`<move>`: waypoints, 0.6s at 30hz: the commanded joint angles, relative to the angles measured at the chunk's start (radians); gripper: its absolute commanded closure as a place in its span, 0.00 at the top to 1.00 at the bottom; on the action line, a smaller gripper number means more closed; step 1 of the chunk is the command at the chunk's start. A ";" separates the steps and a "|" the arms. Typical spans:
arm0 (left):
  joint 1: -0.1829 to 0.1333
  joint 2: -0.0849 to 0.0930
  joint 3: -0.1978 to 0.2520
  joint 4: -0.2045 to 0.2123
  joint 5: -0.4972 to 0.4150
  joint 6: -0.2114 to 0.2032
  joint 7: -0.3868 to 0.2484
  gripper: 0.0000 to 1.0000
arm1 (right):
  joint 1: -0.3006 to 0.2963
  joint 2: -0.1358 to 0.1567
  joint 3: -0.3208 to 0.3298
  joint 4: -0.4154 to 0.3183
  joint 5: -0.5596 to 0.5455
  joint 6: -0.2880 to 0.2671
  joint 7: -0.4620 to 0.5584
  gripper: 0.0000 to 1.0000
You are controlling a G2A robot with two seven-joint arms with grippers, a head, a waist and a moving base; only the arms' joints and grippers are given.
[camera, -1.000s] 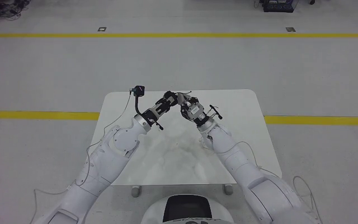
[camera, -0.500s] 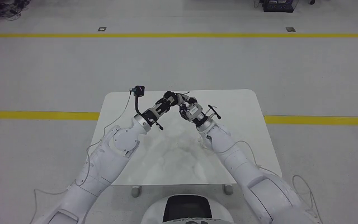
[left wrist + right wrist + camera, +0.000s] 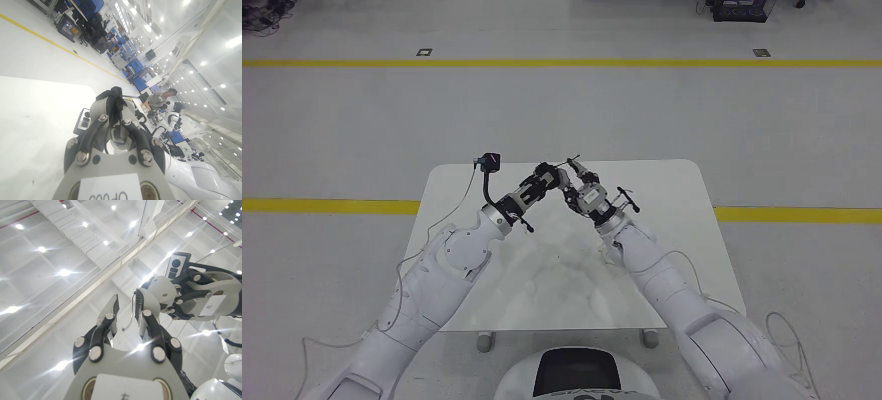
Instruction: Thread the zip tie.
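The left gripper (image 3: 554,178) grips the zip tie (image 3: 128,324) above the table (image 3: 662,262), toward its 12 o'clock side. Next to it the right gripper (image 3: 125,303) stands narrowly open around the tie's loose end.

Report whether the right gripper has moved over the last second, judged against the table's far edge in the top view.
No. The right gripper has kept the same distance from the far edge of the table.
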 commanded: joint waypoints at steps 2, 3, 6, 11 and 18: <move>0.000 0.000 0.000 0.000 0.000 0.000 0.000 0.00 | -0.002 0.003 0.004 0.000 -0.007 0.000 0.005 1.00; 0.000 0.000 0.000 0.000 0.000 0.000 0.000 0.00 | -0.002 0.004 0.006 0.000 -0.010 0.000 0.008 1.00; 0.000 0.000 0.000 0.000 0.000 0.000 0.000 0.00 | -0.005 0.014 0.019 0.003 -0.032 -0.002 0.027 1.00; 0.000 0.000 0.000 0.000 0.000 0.000 0.000 0.00 | -0.014 0.040 0.051 0.001 -0.081 -0.014 0.091 1.00; 0.000 0.000 0.000 0.000 0.000 0.000 0.000 0.00 | -0.042 0.064 0.093 -0.029 -0.097 -0.003 0.142 1.00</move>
